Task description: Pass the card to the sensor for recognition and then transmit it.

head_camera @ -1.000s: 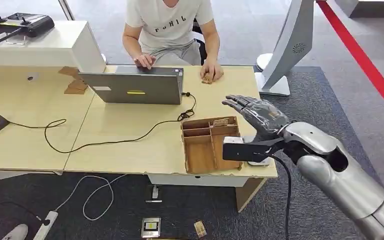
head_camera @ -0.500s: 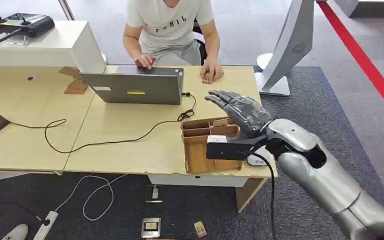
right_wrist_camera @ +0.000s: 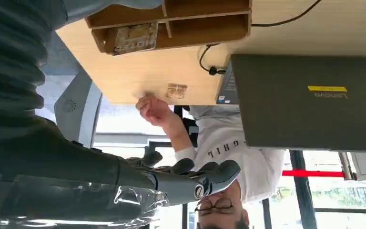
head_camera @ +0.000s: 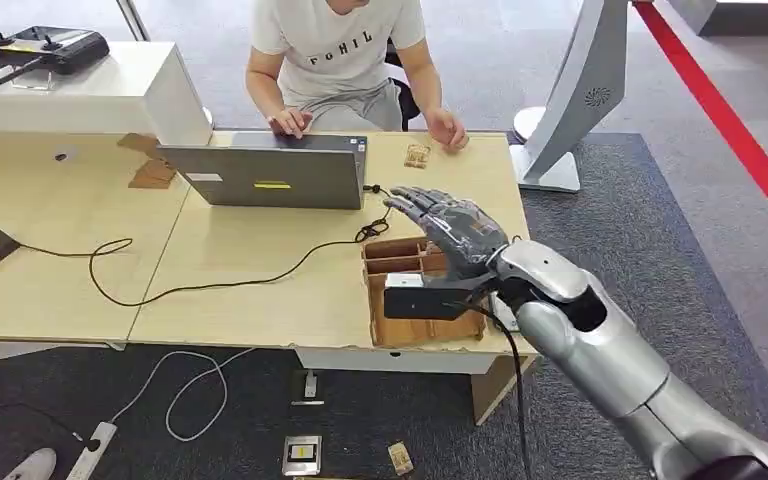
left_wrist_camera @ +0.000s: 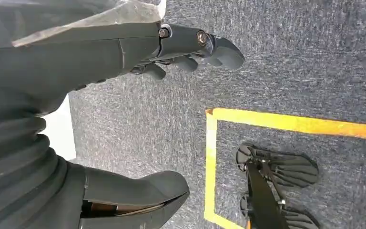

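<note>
Card [head_camera: 441, 245] stands tilted in the back compartment of the wooden tray [head_camera: 400, 310] on the worktop [head_camera: 260, 290], and my right robot hand [head_camera: 450, 228] hovers above with fingers spread, empty, so scraping the divider could mean a failed pinch.

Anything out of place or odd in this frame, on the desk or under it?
Yes: a small wooden piece and a framed square item lie on the carpet under the desk, as if dropped. A power strip and loose white cable also trail there. The wooden tray sits at the desk's front edge.
</note>
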Action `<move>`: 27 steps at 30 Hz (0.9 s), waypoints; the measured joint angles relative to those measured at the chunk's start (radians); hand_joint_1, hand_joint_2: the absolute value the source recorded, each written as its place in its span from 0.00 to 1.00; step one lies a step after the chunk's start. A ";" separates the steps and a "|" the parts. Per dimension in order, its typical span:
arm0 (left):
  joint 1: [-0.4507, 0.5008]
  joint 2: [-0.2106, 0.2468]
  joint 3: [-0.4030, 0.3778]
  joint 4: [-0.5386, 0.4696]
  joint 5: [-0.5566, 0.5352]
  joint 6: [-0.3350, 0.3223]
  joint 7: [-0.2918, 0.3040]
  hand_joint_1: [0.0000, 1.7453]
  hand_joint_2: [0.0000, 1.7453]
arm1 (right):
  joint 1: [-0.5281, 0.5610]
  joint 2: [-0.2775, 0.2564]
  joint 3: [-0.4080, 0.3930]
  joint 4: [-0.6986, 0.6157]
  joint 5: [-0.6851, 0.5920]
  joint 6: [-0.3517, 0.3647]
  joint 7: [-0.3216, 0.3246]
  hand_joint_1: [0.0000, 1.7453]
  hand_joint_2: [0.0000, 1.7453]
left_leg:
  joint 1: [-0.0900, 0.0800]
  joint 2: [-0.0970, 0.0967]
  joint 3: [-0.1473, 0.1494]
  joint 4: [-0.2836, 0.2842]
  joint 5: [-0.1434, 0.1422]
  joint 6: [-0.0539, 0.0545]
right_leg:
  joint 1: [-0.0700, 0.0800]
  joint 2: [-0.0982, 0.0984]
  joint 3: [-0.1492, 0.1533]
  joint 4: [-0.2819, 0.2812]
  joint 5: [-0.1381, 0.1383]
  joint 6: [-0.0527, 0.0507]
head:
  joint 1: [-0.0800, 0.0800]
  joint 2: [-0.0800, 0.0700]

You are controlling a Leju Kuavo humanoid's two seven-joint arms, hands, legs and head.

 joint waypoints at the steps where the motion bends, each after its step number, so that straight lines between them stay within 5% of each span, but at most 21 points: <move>1: 0.000 0.000 -0.001 0.000 0.001 0.000 0.002 0.00 1.00 | -0.003 0.009 0.000 0.023 0.010 -0.008 -0.008 0.00 1.00 | 0.000 0.000 0.000 0.000 0.000 0.000 | 0.000 0.000 0.000 0.000 0.000 0.000 | 0.000 0.000; 14: 0.000 0.000 -0.004 0.000 0.012 0.000 -0.003 0.00 1.00 | -0.076 0.071 -0.010 0.327 0.125 -0.095 -0.053 0.00 1.00 | 0.000 0.000 0.000 0.000 0.000 0.000 | 0.000 0.000 0.000 0.000 0.000 0.000 | 0.000 0.000; 27: 0.000 0.000 -0.021 0.000 0.024 0.000 -0.004 0.00 1.00 | -0.128 0.085 -0.048 0.474 0.174 -0.109 -0.064 0.00 1.00 | 0.000 0.000 0.000 0.000 0.000 0.000 | 0.000 0.000 0.000 0.000 0.000 0.000 | 0.000 0.000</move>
